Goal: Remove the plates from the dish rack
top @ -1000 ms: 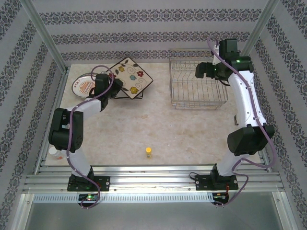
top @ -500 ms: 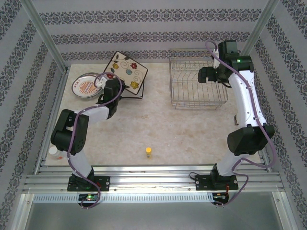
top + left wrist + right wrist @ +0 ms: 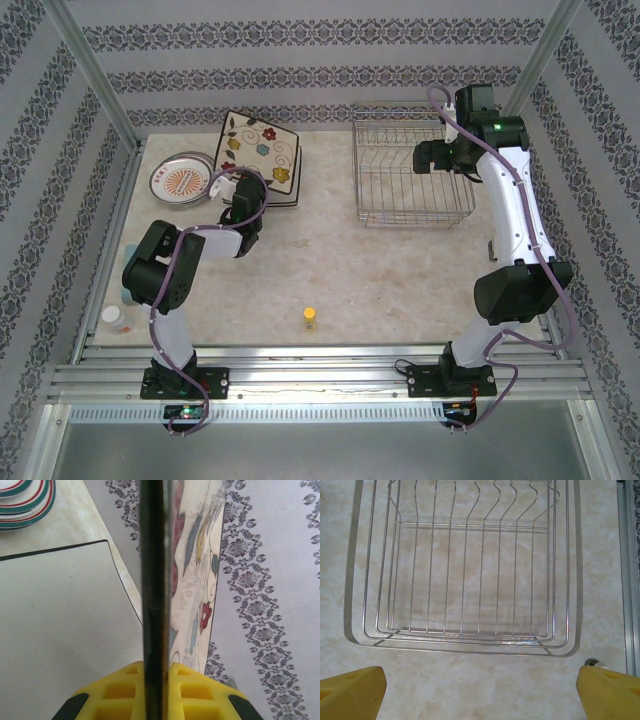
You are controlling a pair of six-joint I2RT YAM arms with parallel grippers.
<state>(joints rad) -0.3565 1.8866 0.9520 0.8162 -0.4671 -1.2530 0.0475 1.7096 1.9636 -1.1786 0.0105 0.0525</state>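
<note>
Tabletop (image 3: 400, 270) of beige marble, wallpapered walls (image 3: 300, 60)

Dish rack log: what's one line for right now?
left gripper: shut on flower plate | right gripper: open above dish rack | dish rack: empty

Bare table (image 3: 390, 265) spreads between the square plates (image 3: 258, 146) at back left and the dish rack (image 3: 408, 178) at back right, a small yellow object (image 3: 312, 318) standing near the front.

Striped floral-wallpaper walls (image 3: 320, 60) surround a beige marbled tabletop (image 3: 330, 270).
</note>
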